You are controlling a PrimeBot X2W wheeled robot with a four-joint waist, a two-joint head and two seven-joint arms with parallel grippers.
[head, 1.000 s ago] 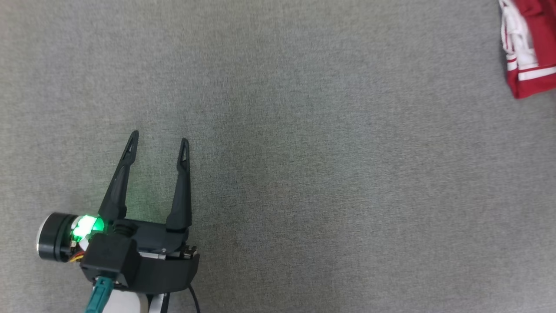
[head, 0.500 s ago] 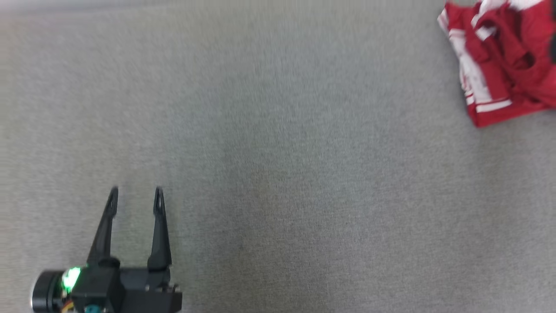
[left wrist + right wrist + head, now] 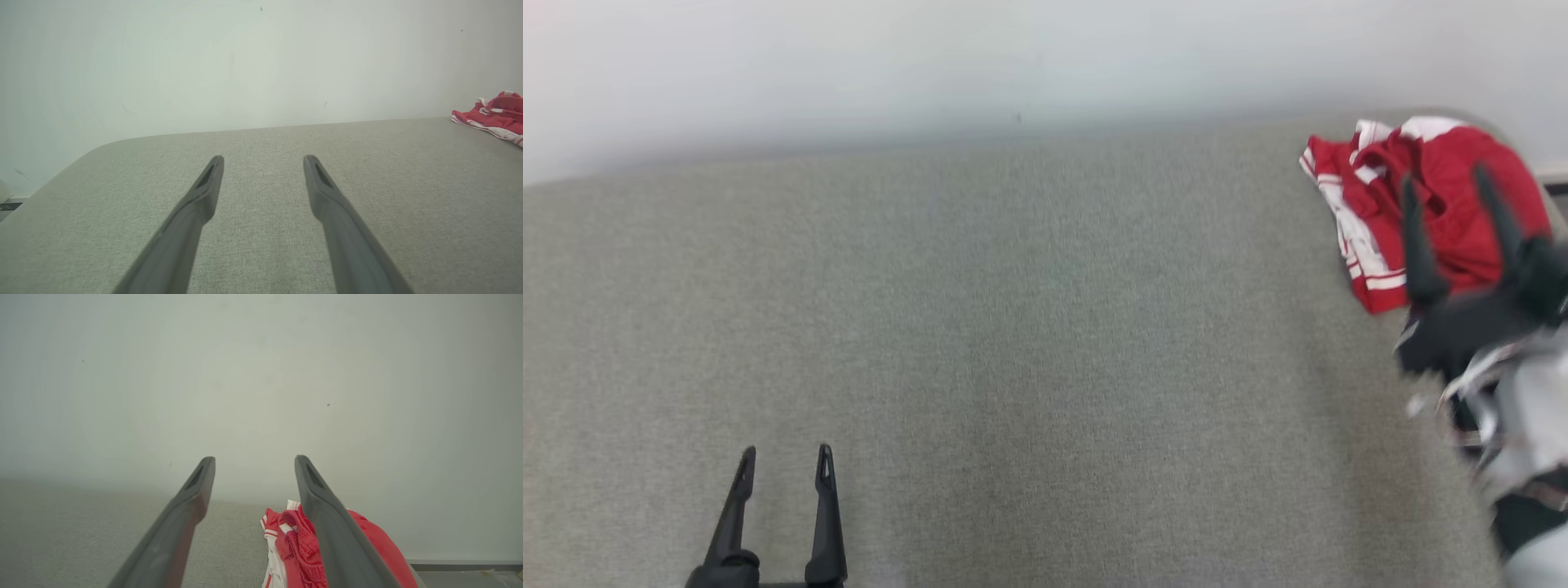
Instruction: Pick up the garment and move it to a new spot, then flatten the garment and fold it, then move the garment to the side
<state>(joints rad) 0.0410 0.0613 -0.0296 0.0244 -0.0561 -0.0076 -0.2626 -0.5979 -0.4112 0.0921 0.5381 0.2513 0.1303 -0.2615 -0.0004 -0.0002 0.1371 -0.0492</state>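
- While the garment (image 3: 1364,220) lies bunched in a red-and-white heap at the far right corner of the desk (image 3: 1045,343), neither flat nor folded, the right tool (image 3: 1445,180) hangs over its near side with fingers spread wide and nothing between them. The left tool (image 3: 786,451) is likewise spread and empty, well apart at the near left.
- This scene fits a heap about to be taken up as well as one just let go at a new spot.
- Risk, edge: the heap sits close to the desk's rounded corner, so a sideways nudge from a finger would likely tip loose cloth over the rim.
- Risk, partial grasp: the folds are tangled, so closing on the top layer alone would probably lift one flap and leave the rest trailing or snagging.
- Risk, wall: the wall (image 3: 931,73) stands right behind the far edge, so a reach beyond the heap could run the fingertips into it.
- Room: the wide grey middle and left of the desk lie bare, giving plenty of room to spread and fold. The right and far sides give little.
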